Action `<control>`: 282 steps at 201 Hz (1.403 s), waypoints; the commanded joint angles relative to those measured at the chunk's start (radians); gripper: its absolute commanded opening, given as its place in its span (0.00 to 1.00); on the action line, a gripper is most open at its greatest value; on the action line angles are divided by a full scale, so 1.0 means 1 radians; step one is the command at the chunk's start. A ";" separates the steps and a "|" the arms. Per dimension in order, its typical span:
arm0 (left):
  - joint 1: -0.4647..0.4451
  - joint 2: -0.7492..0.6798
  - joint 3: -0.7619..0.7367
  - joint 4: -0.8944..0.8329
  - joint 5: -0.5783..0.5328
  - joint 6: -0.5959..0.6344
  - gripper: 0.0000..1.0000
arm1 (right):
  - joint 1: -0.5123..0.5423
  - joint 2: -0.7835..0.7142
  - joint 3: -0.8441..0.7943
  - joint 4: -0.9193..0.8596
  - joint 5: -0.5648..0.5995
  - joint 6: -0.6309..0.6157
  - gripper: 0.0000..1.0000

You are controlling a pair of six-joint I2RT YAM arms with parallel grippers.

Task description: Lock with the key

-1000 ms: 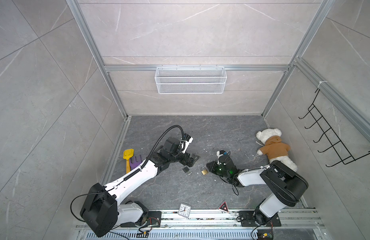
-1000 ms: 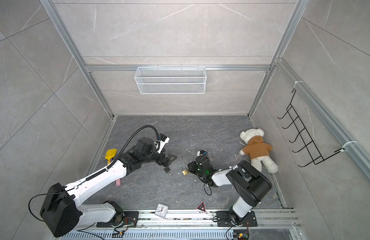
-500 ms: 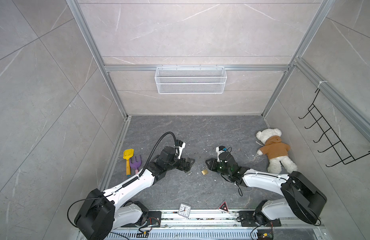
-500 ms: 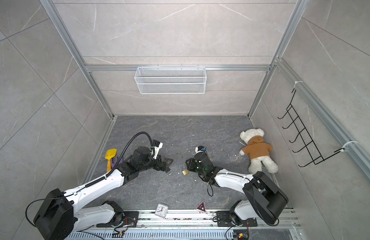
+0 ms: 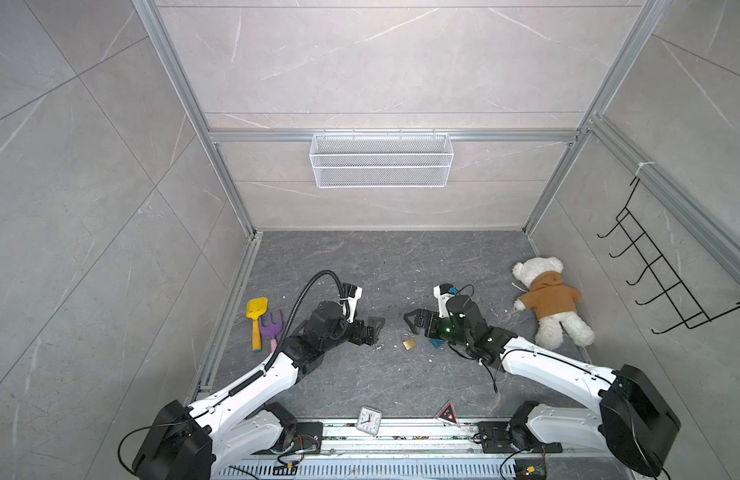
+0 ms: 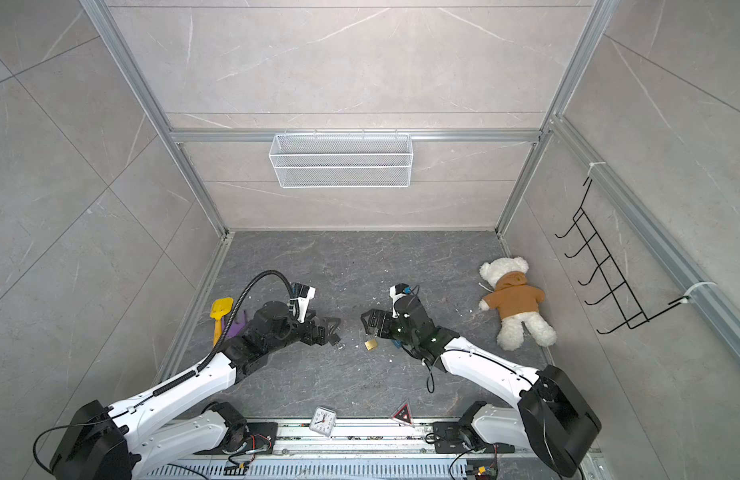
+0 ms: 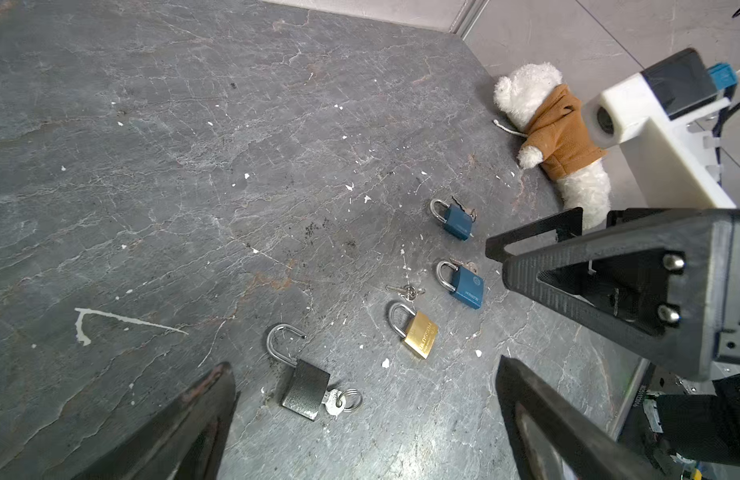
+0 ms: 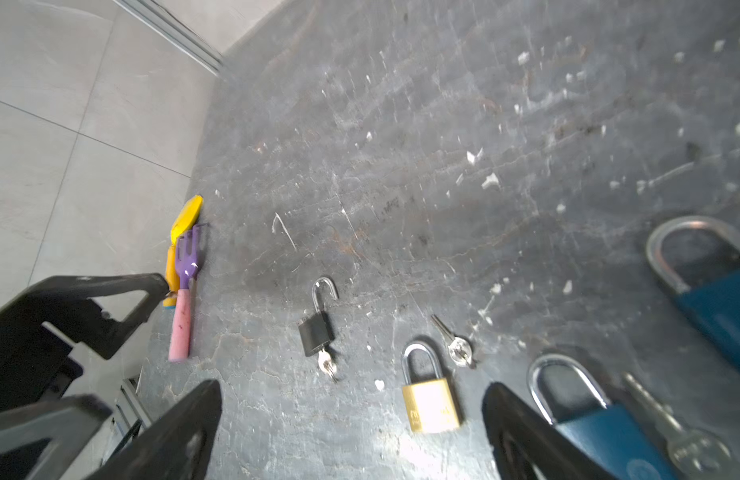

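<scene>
A brass padlock (image 7: 418,334) (image 8: 430,401) (image 5: 409,343) lies flat on the dark floor with its shackle shut. A small loose key (image 7: 407,291) (image 8: 455,347) lies just beside its shackle. A black padlock (image 7: 303,388) (image 8: 316,332) with its shackle swung open has a key in its base. My left gripper (image 7: 364,374) (image 5: 376,326) hovers open over the black padlock. My right gripper (image 8: 351,386) (image 5: 414,322) is open above the brass padlock. Neither holds anything.
Two blue padlocks (image 7: 465,286) (image 7: 455,220) with keys lie close to the right gripper. A teddy bear (image 5: 546,299) lies at the right wall, and a toy shovel (image 5: 256,316) and rake (image 5: 270,326) at the left. A clock (image 5: 368,420) and a red triangle (image 5: 447,413) sit at the front rail.
The right gripper's jaws have gone from nearly shut to wide open. Both arms have drawn back and stretched lower. The brass padlock has stayed in place.
</scene>
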 commanded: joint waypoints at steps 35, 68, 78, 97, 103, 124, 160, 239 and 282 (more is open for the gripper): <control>-0.004 -0.158 -0.146 0.184 0.009 -0.098 0.96 | 0.141 0.231 0.287 -0.348 0.130 -0.198 0.98; 0.000 -0.301 -0.209 0.147 -0.025 -0.176 0.95 | 0.216 0.323 0.348 -0.349 0.176 -0.324 0.78; 0.006 -0.353 -0.218 0.110 -0.038 -0.195 0.95 | 0.226 0.358 0.375 -0.359 0.175 -0.352 0.75; 0.023 -0.447 -0.250 0.058 -0.046 -0.225 0.95 | 0.253 0.419 0.421 -0.361 0.170 -0.397 0.72; 0.032 -0.472 -0.256 0.035 -0.045 -0.232 0.95 | 0.260 0.440 0.439 -0.363 0.167 -0.409 0.72; 0.069 -0.531 -0.264 -0.048 -0.036 -0.258 0.95 | 0.285 0.515 0.512 -0.391 0.178 -0.445 0.72; 0.127 -0.522 -0.233 -0.253 -0.125 -0.344 0.93 | 0.305 0.620 0.616 -0.440 0.193 -0.469 0.70; 0.194 -0.476 -0.233 -0.207 -0.038 -0.349 0.93 | 0.312 0.749 0.715 -0.505 0.250 -0.486 0.59; 0.198 -0.454 -0.232 -0.193 -0.023 -0.337 0.93 | 0.311 0.782 0.731 -0.504 0.237 -0.490 0.57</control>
